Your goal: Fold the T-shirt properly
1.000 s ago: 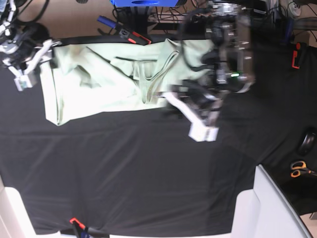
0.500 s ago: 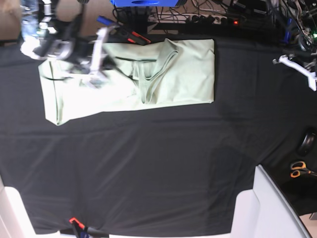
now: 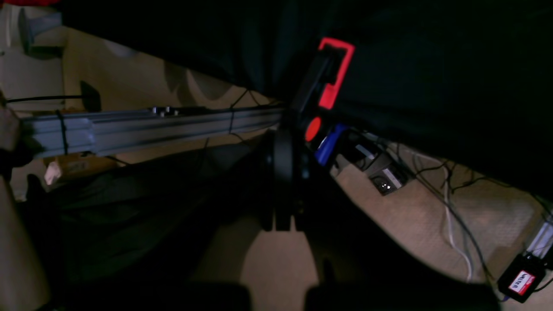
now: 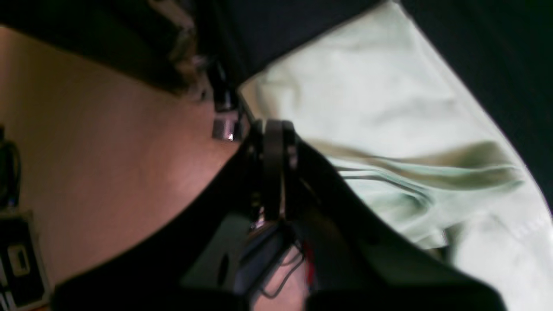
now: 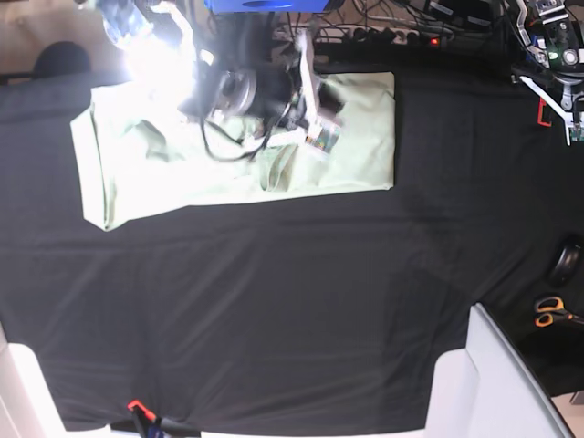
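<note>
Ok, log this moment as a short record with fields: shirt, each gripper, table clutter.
shirt: T-shirt lies partly folded into a long band on the black cloth
right gripper: right gripper shut, over the shirt's middle, nothing seen held
left gripper: left gripper shut, at the table's far edge, off the shirt
clutter: scissors at the edge

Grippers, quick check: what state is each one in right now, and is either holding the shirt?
Left gripper: shut, empty, off at the table's edge.
Right gripper: shut, above the T-shirt; no cloth visibly held.
</note>
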Robot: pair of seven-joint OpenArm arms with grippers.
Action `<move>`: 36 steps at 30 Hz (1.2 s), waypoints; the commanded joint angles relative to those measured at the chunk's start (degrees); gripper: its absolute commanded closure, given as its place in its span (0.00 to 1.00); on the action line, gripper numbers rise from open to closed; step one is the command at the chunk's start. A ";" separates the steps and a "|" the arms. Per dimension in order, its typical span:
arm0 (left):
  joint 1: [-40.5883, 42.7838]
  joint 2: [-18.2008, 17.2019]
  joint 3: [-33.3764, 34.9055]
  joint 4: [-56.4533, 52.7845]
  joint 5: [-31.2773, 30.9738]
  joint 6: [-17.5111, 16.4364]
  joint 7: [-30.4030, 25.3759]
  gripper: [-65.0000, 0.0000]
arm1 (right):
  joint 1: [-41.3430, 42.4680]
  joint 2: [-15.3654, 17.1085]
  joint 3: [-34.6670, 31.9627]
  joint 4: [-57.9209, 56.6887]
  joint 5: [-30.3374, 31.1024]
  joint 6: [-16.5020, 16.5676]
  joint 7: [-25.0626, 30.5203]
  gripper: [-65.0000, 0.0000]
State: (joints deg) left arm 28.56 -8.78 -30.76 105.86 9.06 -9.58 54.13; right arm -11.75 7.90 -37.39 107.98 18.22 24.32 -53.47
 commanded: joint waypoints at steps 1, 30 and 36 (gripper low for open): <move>0.15 -0.85 -0.40 0.91 0.92 0.49 -0.72 1.00 | 0.80 0.14 0.07 -0.16 0.82 0.43 0.51 1.00; -0.91 -0.59 4.70 0.99 0.74 0.40 -0.72 1.00 | 9.42 -5.92 -7.93 -22.58 0.82 -22.43 0.68 1.00; -0.91 -0.50 5.40 0.99 0.65 0.40 -0.72 1.00 | 7.40 -2.49 -4.42 -19.50 0.73 -22.51 0.42 1.00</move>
State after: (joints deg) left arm 27.49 -8.58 -24.97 105.91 8.99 -9.63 53.93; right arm -5.04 6.00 -41.93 86.98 18.39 1.78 -53.82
